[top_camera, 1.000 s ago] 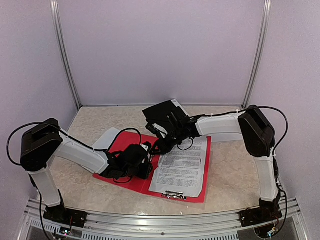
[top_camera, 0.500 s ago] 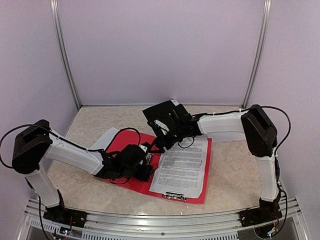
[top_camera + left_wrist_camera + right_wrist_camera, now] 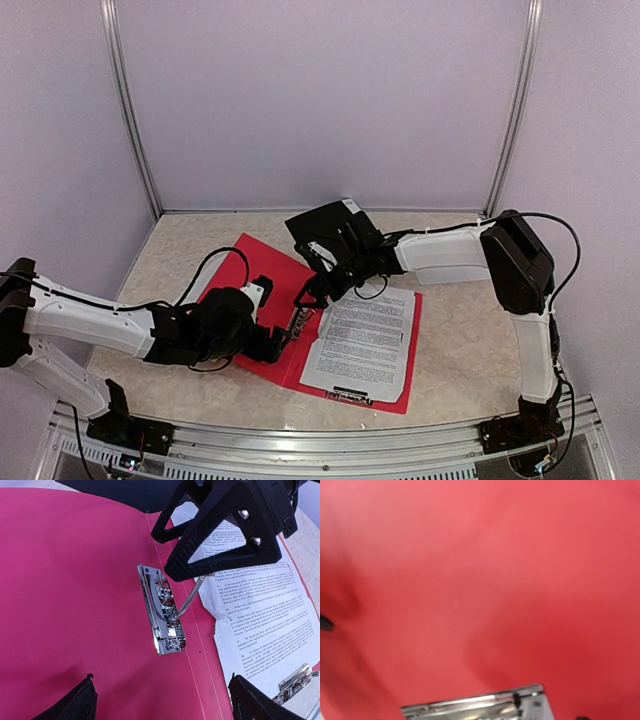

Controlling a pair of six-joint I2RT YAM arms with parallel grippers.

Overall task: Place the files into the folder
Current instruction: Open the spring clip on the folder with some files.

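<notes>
Red folder point(image 3: 250, 270) lies open and flat on the counter point(image 3: 180, 245), spine running near to far. One printed file point(image 3: 365, 335) sits on the right flap, text up; its left edge is just right of the spine crease and curls up a little. A small metal clip point(image 3: 350, 394) sits at the sheet's near edge, can't tell if it bites the paper. Other white sheets show at the folder's left edge and behind the right arm. A dark flat thing point(image 3: 325, 222) lies at the far end under the right arm, can't tell what it is

Chrome clamp point(image 3: 161, 611) is fixed to the left flap just beside the crease, its thin lever point(image 3: 186, 602) tilted up toward the right hand

Right hand point(image 3: 164, 552) hangs low over the clamp, fingers spread, grasping nothing. The lever's top runs under one finger, contact unclear. Its own wrist view is mostly blurred red with the clamp at the bottom edge

Left hand point(image 3: 167, 700) is low over the near part of the left flap, fingertips wide apart, nothing between them, aimed at the clamp

Step, my read: clamp-opening stage, with the lever up and the sheet not yet under the bar, so the task looks about midway

Next move calls for getting an edge of the thin flat sheet, sliding it left until the margin sits under the clamp bar, then pushing the lever down. Watch the curled edge catching, and the folder sliding on the counter
</notes>
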